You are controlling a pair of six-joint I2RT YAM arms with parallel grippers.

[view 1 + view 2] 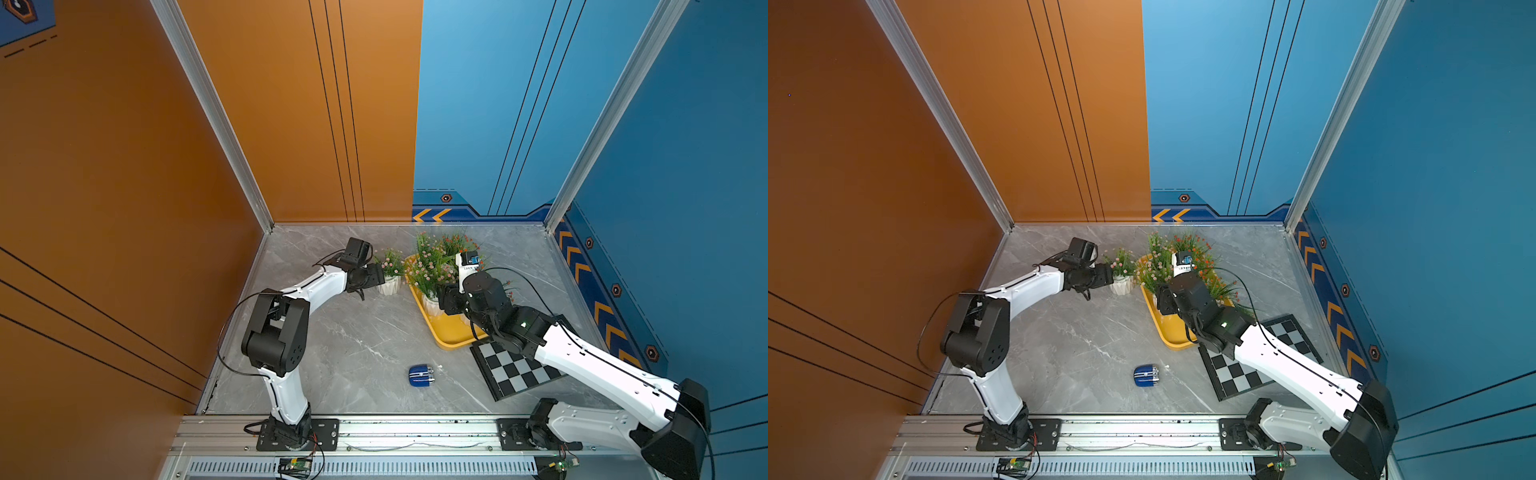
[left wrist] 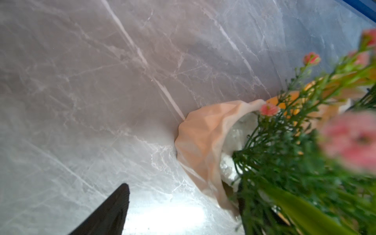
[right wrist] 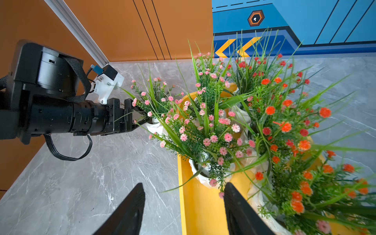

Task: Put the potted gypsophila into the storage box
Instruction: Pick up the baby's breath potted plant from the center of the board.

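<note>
A pot [image 1: 390,286] stands left of the yellow tray [image 1: 451,338], the left gripper [image 3: 138,115] at it, jaws apart; the right gripper [image 3: 184,185], released and empty, hangs above the tray.

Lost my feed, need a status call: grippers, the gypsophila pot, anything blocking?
Left gripper open, astride gypsophila pot on table beside storage box. Right gripper open, empty, over box rim. Box crowded with potted plants; right arm hangs over it.
</note>
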